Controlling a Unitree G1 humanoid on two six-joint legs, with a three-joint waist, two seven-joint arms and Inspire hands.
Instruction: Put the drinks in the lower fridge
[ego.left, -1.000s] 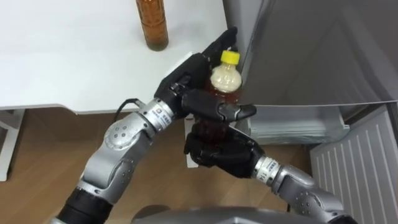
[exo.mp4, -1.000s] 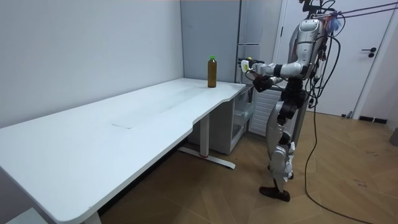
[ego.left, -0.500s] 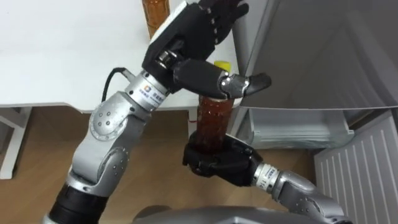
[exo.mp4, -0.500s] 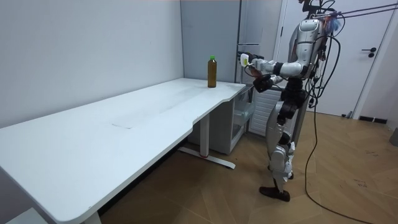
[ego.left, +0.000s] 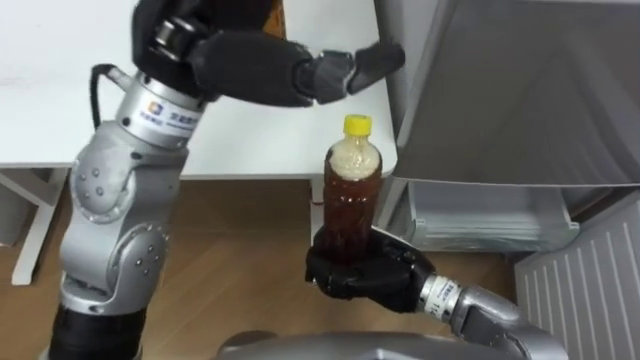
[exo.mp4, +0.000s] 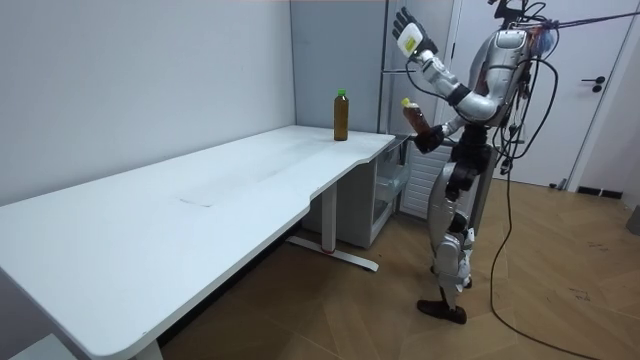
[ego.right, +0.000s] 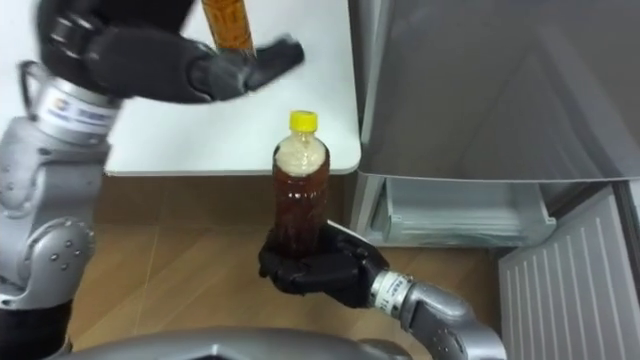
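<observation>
A brown drink bottle with a yellow cap (ego.left: 350, 190) stands upright in front of my chest, and my right hand (ego.left: 365, 277) is shut round its base. My left hand (ego.left: 262, 66) is raised above and to the left of the bottle, open and apart from it; the room view shows the left hand (exo.mp4: 408, 35) held high with straight fingers. A second brown bottle (ego.right: 228, 25) with a green cap (exo.mp4: 341, 92) stands on the white table (ego.left: 250, 140) near its corner. I stand in front of where the table's end meets the fridge.
The grey upper fridge door (ego.left: 520, 90) is close on the right. Below it the lower compartment is open, showing a pale drawer (ego.left: 490, 215), with its ribbed door (ego.left: 590, 270) swung out at the lower right. Wooden floor lies under the table's edge.
My left hand has let go of the yellow-capped bottle and risen up and to the left. The bottle stays upright in my right hand, now fully uncovered.
</observation>
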